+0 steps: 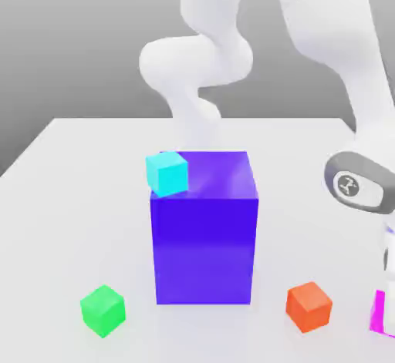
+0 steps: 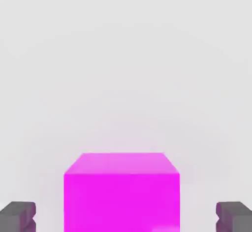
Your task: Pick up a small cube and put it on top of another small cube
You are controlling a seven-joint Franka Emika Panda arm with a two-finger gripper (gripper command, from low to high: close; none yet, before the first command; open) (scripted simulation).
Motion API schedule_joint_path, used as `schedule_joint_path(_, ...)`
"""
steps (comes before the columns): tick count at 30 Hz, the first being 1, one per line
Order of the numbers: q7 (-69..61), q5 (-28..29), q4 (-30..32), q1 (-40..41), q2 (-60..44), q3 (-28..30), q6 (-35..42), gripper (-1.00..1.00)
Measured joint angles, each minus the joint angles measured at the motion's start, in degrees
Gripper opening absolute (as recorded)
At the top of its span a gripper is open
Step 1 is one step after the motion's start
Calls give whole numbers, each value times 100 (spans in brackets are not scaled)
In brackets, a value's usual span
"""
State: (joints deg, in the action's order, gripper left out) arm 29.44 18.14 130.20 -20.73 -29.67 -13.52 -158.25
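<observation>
Found the gripper (image 2: 126, 219) released, with jaws standing apart on both sides of the small magenta cube (image 2: 121, 191). Saw in the hand view a strip of bare white table between each dark fingertip (image 2: 18, 216) and the nearest face of that cube, so no touching and no grasping. Saw the same magenta cube (image 1: 381, 312) resting on the table (image 1: 62, 199) at the edge of the exterior view's right, below the white arm (image 1: 362, 61) and just beside the orange cube (image 1: 308, 306). Noted the small green cube (image 1: 102, 310) also on the table, near the front on the exterior view's left, well apart from the magenta one. Observed between them the big blue-purple block (image 1: 204, 238), upright, with the cyan cube (image 1: 167, 173) at its upper corner on the exterior view's left, a little tilted. Saw that the cyan cube lay on the block, not beside it.
</observation>
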Motion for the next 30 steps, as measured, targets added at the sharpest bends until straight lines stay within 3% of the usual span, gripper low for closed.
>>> schedule_joint_path(5, 3, 5, -2, -6, -14, 4, -6, -100)
schedule_joint_path(10, -288, -482, 183, 321, 755, -337, 573, -100)
schedule_joint_path(17, -780, -145, -580, 1030, 1118, 399, 651, -100)
schedule_joint_path(28, -1559, 837, -1863, 2160, 1504, 1792, 691, -100)
schedule_joint_path(30, -1855, 868, -1862, 2330, 1455, 1888, 716, -100)
